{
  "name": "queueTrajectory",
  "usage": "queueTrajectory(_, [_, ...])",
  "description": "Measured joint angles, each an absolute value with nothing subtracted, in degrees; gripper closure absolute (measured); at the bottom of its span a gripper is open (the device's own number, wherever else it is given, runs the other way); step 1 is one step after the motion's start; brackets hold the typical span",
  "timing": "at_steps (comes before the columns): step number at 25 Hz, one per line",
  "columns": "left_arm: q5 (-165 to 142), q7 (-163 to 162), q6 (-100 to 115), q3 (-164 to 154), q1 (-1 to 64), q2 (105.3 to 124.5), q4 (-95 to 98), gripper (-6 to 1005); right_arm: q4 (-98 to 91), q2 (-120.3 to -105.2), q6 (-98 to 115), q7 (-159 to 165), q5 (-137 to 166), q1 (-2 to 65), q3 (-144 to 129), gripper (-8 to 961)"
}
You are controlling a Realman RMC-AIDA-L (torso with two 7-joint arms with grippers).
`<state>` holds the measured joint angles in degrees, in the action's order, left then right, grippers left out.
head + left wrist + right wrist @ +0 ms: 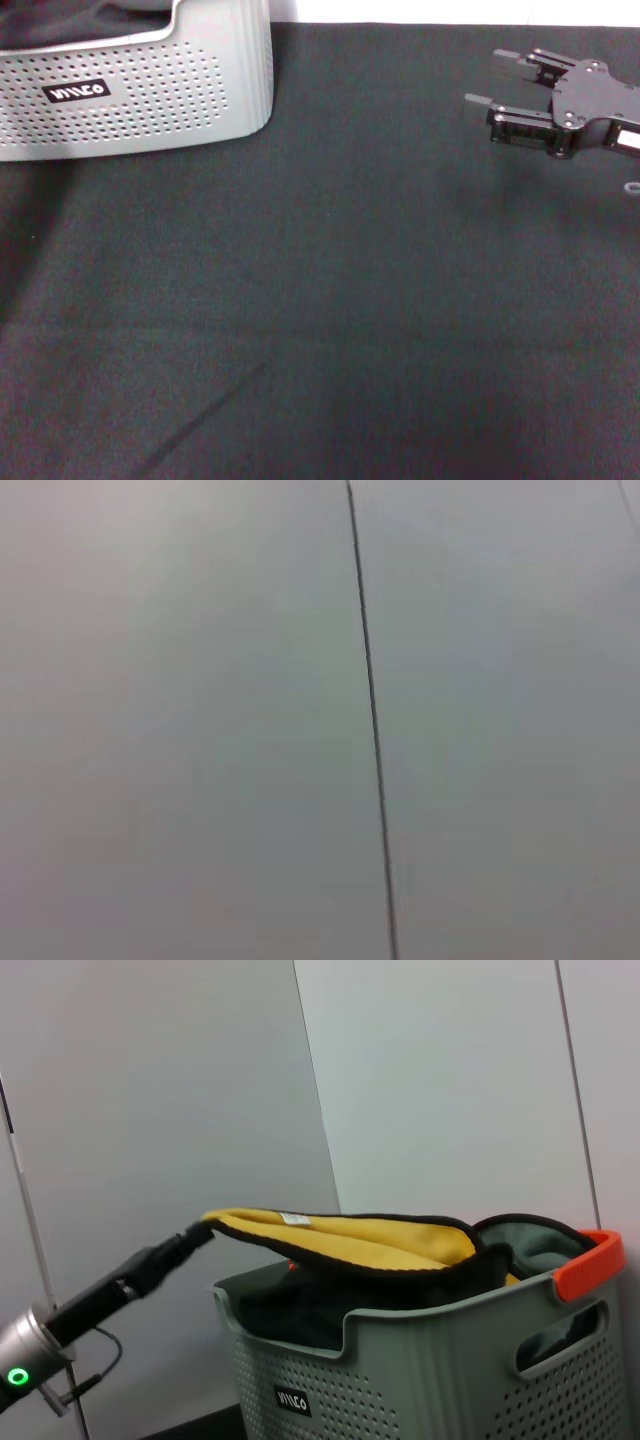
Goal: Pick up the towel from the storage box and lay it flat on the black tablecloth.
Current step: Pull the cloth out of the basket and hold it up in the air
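The storage box (150, 90) stands at the far left of the black tablecloth (320, 300). In the right wrist view the towel (370, 1245), yellow with black trim and a small white tag, is lifted partly out of the storage box (420, 1370) and still drapes over its rim. My left gripper (198, 1234) is shut on the towel's raised corner, above the box's side. The head view does not show this gripper or the towel. My right gripper (485, 80) hovers open and empty over the cloth's far right.
Dark cloth (290, 1310) lies inside the box under the towel. An orange piece (590, 1260) sits on one corner of the box's rim. A pale wall stands behind the box. The left wrist view shows only grey wall with a dark seam (372, 720).
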<state>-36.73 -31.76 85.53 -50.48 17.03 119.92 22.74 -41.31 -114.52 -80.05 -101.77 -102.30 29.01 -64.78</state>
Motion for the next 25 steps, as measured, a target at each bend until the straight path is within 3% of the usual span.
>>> queueTrajectory(12, [-40.96,-63.16,94.2,-50.83,12.91,119.49,30.31,952,-41.26,-114.81,-80.34,-101.11,-103.36,28.97,-63.52,160])
queueTrajectory(19, [-45.34,-78.35,100.08,-50.94,13.33,118.3,32.1,952,-41.17,-115.24,-82.77,-100.27,-103.37,28.96,-63.46,159])
queueTrajectory(25, [-47.81,-90.83,104.35,-51.0,12.85,119.04,38.68,952,-41.1,-115.21,-84.59,-96.77,-102.94,29.11,-63.61,159])
